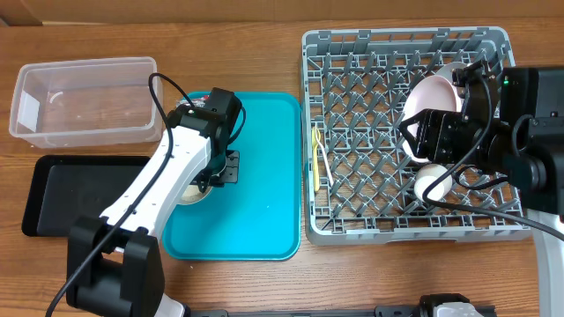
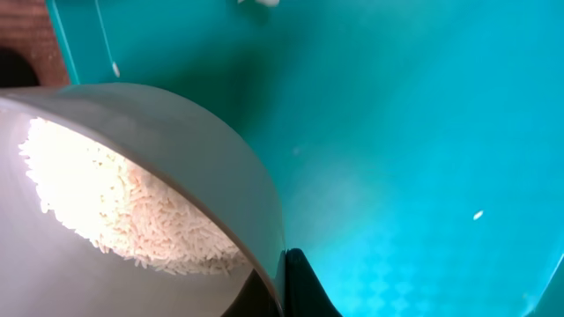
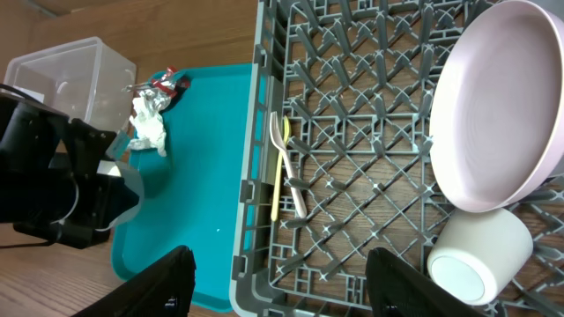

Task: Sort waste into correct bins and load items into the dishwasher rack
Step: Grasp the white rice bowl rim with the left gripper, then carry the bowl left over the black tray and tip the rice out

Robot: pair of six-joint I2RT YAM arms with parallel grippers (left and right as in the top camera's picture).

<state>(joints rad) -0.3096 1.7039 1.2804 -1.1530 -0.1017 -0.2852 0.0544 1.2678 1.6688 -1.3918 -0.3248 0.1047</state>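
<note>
In the left wrist view my left gripper [image 2: 282, 264] is shut on the rim of the pale bowl [image 2: 176, 141], which holds white rice [image 2: 123, 211] and hangs over the teal tray [image 2: 405, 132]. My right gripper [image 3: 291, 291] stands open above the grey dishwasher rack [image 3: 256, 132], with nothing between its fingers. A pale pink plate [image 3: 502, 106] leans in the rack, and a small white cup [image 3: 480, 251] lies below it. The yellow spoon [image 3: 278, 176] and pale fork [image 3: 291, 167] lie at the rack's left side. The foil wrapper [image 3: 163, 85] and napkin [image 3: 148, 128] rest on the tray.
The clear tub [image 1: 84, 101] sits at the far left, and the black tray [image 1: 62, 194] lies in front of it. The teal tray [image 1: 264, 176] lies between them and the rack [image 1: 370, 220]. A few loose rice grains [image 2: 478, 214] dot the tray.
</note>
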